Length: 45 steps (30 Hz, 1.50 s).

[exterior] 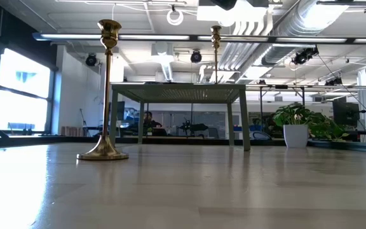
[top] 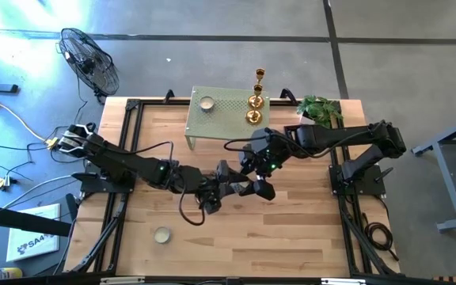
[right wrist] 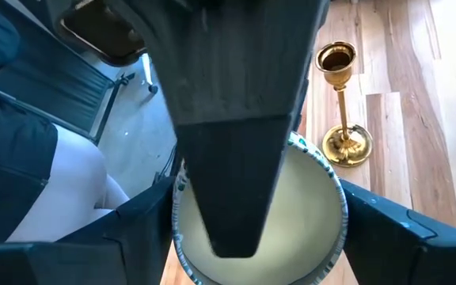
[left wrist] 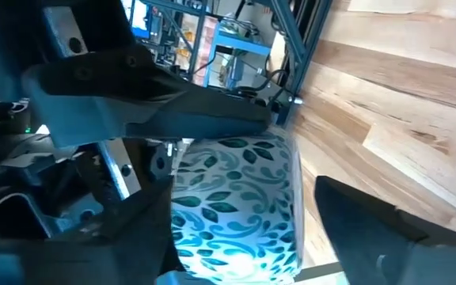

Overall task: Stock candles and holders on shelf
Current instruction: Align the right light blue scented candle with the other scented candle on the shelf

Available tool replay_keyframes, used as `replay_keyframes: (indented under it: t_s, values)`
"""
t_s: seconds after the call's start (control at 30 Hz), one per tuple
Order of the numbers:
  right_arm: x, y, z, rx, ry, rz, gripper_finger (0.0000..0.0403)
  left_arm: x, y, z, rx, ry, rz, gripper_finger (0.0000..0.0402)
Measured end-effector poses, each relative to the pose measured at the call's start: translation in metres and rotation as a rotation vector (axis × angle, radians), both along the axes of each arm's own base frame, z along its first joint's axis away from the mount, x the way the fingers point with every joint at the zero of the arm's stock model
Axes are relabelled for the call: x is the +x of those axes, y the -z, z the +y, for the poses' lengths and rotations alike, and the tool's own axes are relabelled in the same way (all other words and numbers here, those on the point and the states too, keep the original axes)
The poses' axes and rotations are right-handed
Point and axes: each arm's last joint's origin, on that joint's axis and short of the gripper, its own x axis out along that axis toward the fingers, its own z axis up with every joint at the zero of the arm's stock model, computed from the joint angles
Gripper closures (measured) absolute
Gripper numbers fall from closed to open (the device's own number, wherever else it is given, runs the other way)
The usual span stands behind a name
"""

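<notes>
My two grippers meet over the middle of the table. My right gripper [top: 258, 172] is shut on a round candle [right wrist: 311, 202] with a cream top and a teal leaf-patterned wall [left wrist: 236, 198]. My left gripper [top: 232, 186] is open. One finger [right wrist: 228, 158] lies across the candle's top. The other [left wrist: 362, 226] stands just off its underside, with a sliver of table showing between. A second candle [top: 206, 104] lies on the green shelf [top: 228, 119]. A third [top: 161, 234] lies on the table at the near left. Gold holders [top: 254, 101] stand at the shelf's right end. My right gripper pinches the candle's round wall at its silvery rim [right wrist: 335, 237] between its two fingers, one on each side. The wrist looks straight onto the cream top. The candle is lifted clear of the table. Whether my left gripper's finger across the top touches the candle, I cannot tell.
A gold holder [exterior: 108, 95] stands on the bare table; it also shows in the right wrist view [right wrist: 343, 103]. A potted plant [top: 321, 109] stands at the far right corner. A floor fan [top: 89, 59] is beyond the table's far left.
</notes>
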Motion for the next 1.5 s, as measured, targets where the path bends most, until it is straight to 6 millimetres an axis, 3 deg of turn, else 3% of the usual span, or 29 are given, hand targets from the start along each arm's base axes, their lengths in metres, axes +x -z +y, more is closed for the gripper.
replay_keyframes:
  t_s: [0.2, 0.33, 0.67, 1.5]
  values:
    - [0.0, -0.0002, -0.0001, 0.007, -0.003, 0.0, 0.0114, 0.0002, -0.0009, -0.0001, 0.011, 0.004, -0.008, 0.019]
    - [0.0002, -0.0004, 0.0, 0.003, -0.007, -0.006, 0.0114, 0.0003, -0.0013, -0.0003, 0.001, 0.007, -0.013, 0.0218]
    - [0.0, -0.0003, 0.0001, 0.023, -0.007, 0.005, 0.0114, 0.0005, -0.0022, -0.0003, 0.04, 0.013, -0.02, 0.0186]
    - [-0.0003, -0.0013, -0.0016, 0.014, -0.002, -0.001, 0.0114, 0.0011, -0.0047, 0.0006, 0.068, -0.034, -0.052, 0.0184]
